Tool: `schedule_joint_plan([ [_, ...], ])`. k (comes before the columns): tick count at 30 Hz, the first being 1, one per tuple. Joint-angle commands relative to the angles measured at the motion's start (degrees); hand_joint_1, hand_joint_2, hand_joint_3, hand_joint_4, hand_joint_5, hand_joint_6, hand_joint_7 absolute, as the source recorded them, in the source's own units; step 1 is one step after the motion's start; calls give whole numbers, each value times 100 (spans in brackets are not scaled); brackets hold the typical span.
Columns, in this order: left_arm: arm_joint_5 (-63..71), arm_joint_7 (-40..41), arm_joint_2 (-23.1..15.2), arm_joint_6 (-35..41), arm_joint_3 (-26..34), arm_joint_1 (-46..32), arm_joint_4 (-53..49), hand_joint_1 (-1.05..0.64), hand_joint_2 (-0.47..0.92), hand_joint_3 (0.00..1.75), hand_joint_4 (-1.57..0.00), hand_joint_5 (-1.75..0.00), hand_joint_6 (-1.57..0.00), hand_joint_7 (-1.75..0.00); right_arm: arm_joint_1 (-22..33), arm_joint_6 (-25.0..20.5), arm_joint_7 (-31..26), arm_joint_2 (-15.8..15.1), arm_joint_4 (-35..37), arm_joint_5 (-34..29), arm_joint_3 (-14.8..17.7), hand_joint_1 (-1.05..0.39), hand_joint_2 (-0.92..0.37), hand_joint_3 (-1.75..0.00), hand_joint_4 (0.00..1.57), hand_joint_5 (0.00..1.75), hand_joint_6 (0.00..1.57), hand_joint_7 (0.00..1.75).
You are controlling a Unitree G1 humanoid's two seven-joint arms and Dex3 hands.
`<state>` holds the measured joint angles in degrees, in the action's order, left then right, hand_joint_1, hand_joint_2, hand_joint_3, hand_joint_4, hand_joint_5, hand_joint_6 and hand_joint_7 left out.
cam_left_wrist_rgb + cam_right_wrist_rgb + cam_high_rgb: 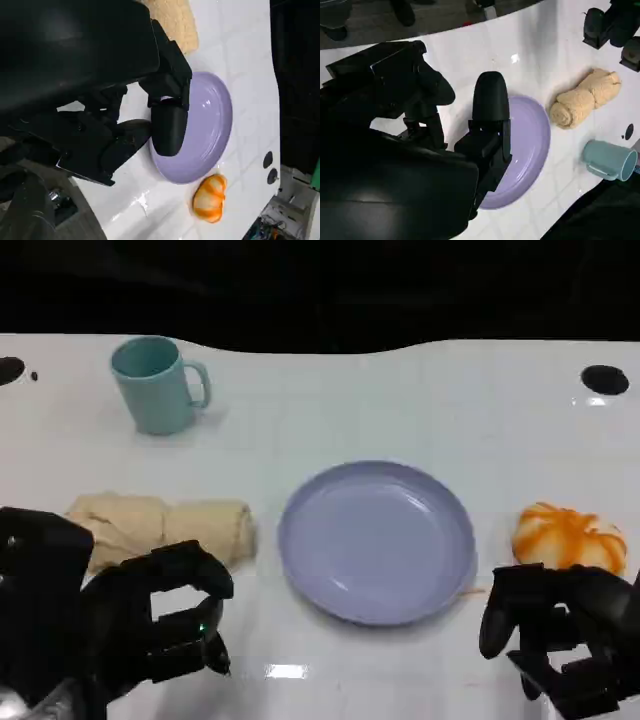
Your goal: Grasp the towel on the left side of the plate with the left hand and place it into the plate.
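A rolled beige towel (165,527) lies on the white table just left of the lavender plate (377,540). The plate holds nothing. My left hand (150,625) hovers at the near edge, just in front of the towel, fingers curled nearly shut and holding nothing. The left wrist view shows the towel (175,22), the plate (210,125) and my left hand's fingers (167,127). My right hand (560,635) sits at the near right, empty, with fingers apart. In the right wrist view the towel (585,100) lies beyond the plate (530,145).
A teal mug (155,385) stands at the back left. An orange-and-white pumpkin-shaped object (570,538) lies right of the plate, just above my right hand. Black holes (604,379) mark the table's far corners. The table's far edge meets a dark background.
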<state>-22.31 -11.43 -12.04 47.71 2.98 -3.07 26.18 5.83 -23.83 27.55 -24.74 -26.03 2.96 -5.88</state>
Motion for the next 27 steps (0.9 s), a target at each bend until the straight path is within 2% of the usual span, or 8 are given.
schedule_joint_plan([
  [1,2,-51,-95,-19,53,19,8,-10,67,106,-73,-175,-67,-162,-27,-40,-25,-1,-30,20,4,7,-63,-103,68,168,66,143],
  [27,62,-60,-133,-143,8,-20,22,-10,68,105,-73,-175,-67,-162,-27,-3,-30,-9,-29,2,-4,7,-62,-104,68,168,67,143],
])
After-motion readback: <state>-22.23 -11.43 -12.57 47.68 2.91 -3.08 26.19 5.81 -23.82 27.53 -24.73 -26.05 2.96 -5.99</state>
